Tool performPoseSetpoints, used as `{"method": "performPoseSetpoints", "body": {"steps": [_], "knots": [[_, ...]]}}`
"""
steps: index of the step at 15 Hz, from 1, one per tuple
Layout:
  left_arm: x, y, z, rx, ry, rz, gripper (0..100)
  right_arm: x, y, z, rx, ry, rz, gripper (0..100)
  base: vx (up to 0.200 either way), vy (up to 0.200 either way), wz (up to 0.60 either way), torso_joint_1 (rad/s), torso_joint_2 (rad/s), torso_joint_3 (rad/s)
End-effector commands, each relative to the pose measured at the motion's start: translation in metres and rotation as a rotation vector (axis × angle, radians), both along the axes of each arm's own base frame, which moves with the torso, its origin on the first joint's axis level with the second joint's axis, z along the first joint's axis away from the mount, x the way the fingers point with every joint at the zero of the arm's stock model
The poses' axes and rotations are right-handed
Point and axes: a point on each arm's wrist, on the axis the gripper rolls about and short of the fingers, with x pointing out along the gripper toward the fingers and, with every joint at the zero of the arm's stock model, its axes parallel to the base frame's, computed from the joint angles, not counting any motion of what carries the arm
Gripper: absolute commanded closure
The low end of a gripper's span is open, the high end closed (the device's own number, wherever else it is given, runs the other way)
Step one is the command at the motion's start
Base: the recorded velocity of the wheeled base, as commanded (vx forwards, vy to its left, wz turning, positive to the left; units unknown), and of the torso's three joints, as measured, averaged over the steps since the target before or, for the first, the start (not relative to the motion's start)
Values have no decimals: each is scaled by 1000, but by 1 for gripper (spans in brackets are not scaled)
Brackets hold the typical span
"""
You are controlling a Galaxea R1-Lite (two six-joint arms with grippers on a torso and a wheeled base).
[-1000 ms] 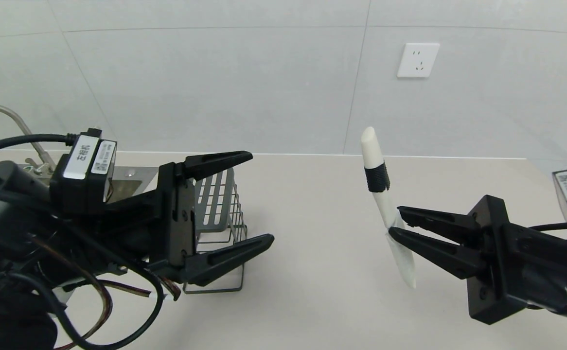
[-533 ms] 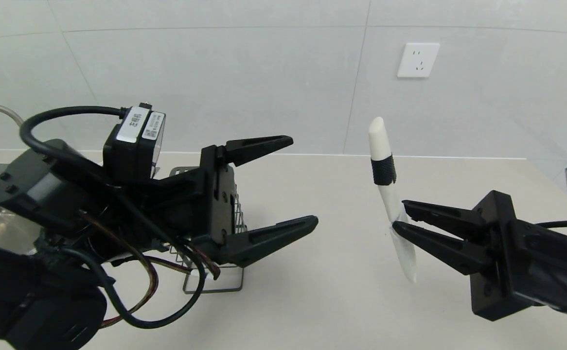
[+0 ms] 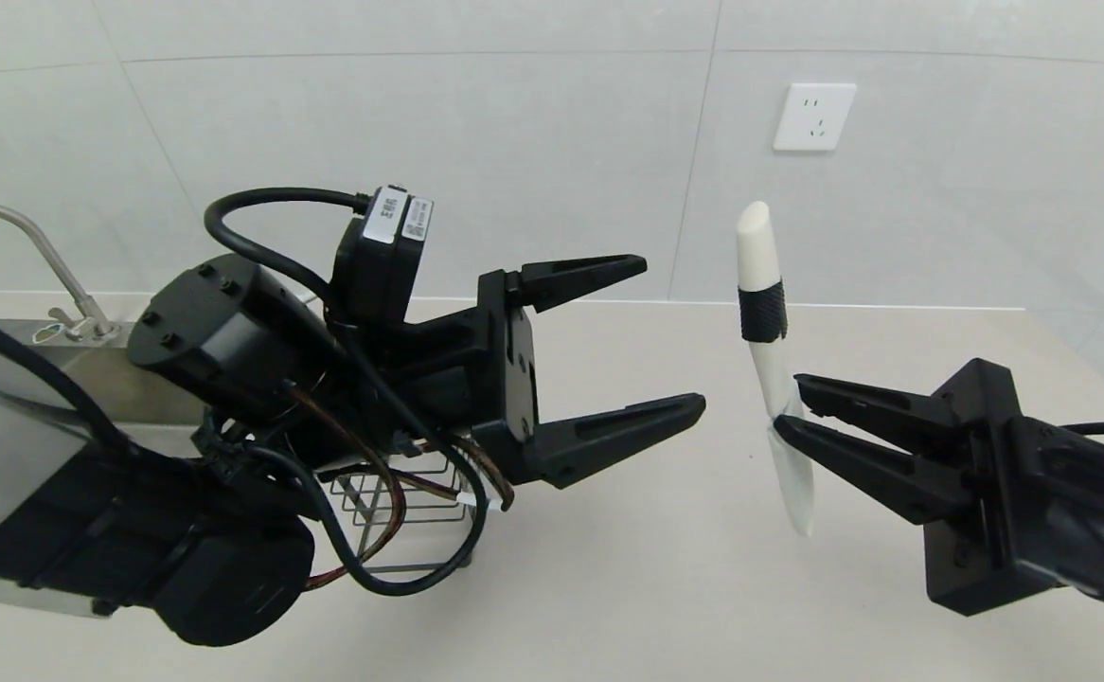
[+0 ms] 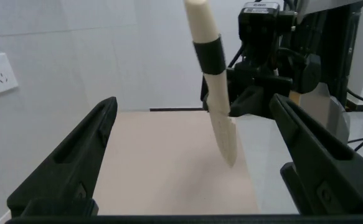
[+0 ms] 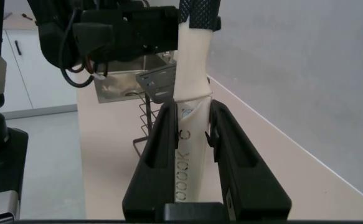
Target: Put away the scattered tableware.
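The white knife-shaped utensil with a black ribbed band (image 3: 770,358) hangs above the pale countertop (image 3: 656,587), nearly upright, rounded handle up, flat blade down, pinched at the blade by the right gripper (image 3: 787,405); the left gripper (image 3: 673,332), jaws spread wide and holding nothing, faces it from the robot's left, near but apart. The grey wire rack (image 3: 400,502) stands nearer the left arm, so a handover seems likely.
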Motion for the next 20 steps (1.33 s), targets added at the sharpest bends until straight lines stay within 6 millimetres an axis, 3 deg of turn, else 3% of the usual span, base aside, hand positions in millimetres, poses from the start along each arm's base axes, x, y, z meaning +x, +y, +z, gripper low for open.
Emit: {"method": "performPoseSetpoints", "body": {"steps": [1,5,8,14,20], "knots": [[0,-9,-2,1,17,-25,0,-1,1,-1,-3,2,5,100,0,0,0,0,0,0],[9,-23,4,-32,3,-41,0,-2,1,-2,-6,4,6,100,0,0,0,0,0,0],[4,-39,5,-40,17,-92,0,-3,4,-2,-3,-2,26,100,0,0,0,0,0,0],[-8,-45,11,-51,13,-131,0,-3,4,-13,-14,9,24,100,0,0,0,0,0,0],[-13,-49,9,-46,25,-153,0,-1,6,-7,3,-14,26,100,0,0,0,0,0,0]]}}
